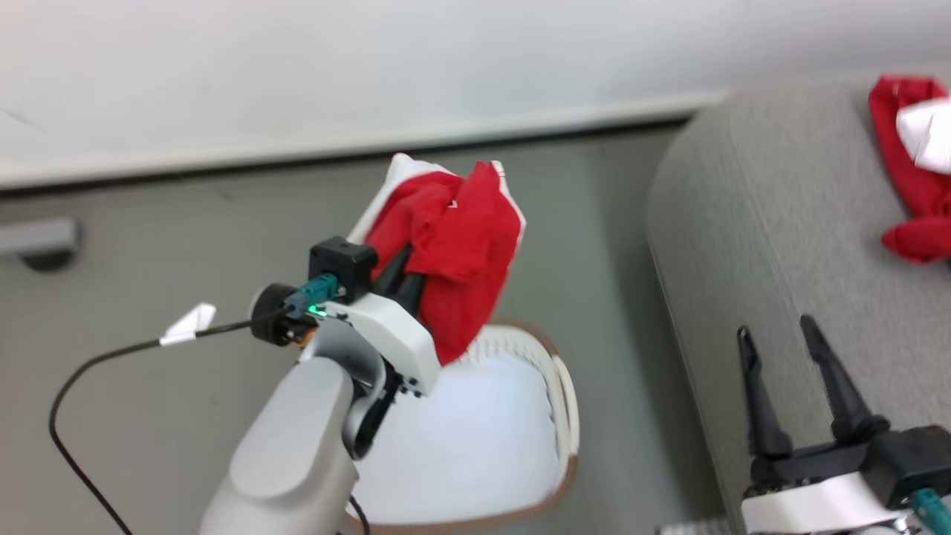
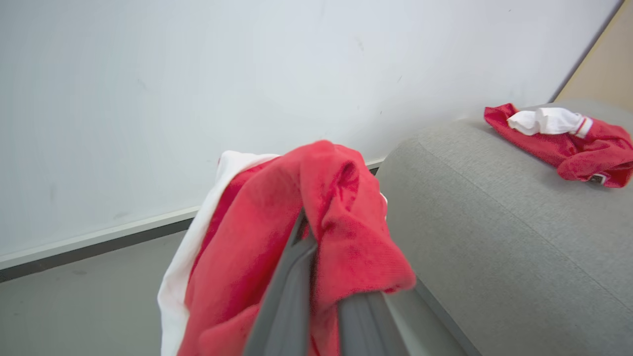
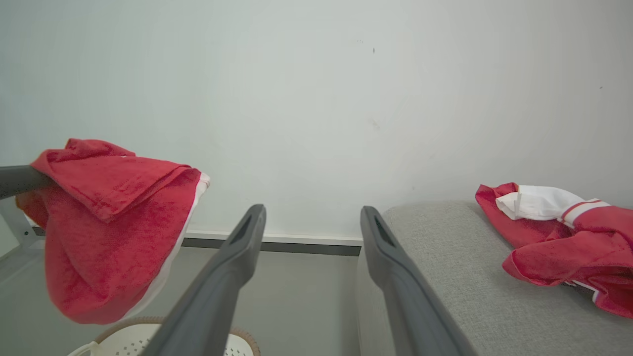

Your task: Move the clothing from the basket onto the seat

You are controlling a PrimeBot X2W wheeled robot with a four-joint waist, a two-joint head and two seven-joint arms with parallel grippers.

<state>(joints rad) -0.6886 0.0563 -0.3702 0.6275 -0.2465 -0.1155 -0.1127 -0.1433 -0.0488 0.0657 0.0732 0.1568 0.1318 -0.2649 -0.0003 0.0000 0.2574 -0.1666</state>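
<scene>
Backing the scene, a plain white wall [image 1: 371,59] meets a grey floor [image 1: 148,245] along a pale skirting board [image 1: 334,145] with a dark lower line.

The seat [image 1: 802,245] is light grey woven upholstery with a rounded edge. It stands on the floor at the right of the head view.

The basket [image 1: 568,416] is cream-white with a perforated wall and brown rim band. It sits on the floor near the seat's rounded side. Its interior reads white and blurred, so the contents cannot be determined.

The first garment [image 1: 461,253] is red with white trim. It is raised off the floor and hangs above the basket's far rim, clear of the seat. The second garment [image 1: 910,193], red with a white panel, lies crumpled on the seat's top surface toward the far right, well apart from the first.

The left arm [image 1: 297,446] is a pale forearm rising from the bottom edge over the basket. The left jaws are pressed together on a fold of the first garment. Fabric drapes over both dark fingers [image 2: 287,296] and hides the tips.

The right arm [image 1: 817,505] shows at the lower right against the seat's surface. The right jaws are spread and hold nothing. Their fingers [image 1: 758,401] point up the view and touch no garment.

A black cable [image 1: 74,371] loops from the left wrist toward the bottom left. It carries a small white tag [image 1: 189,322].
</scene>
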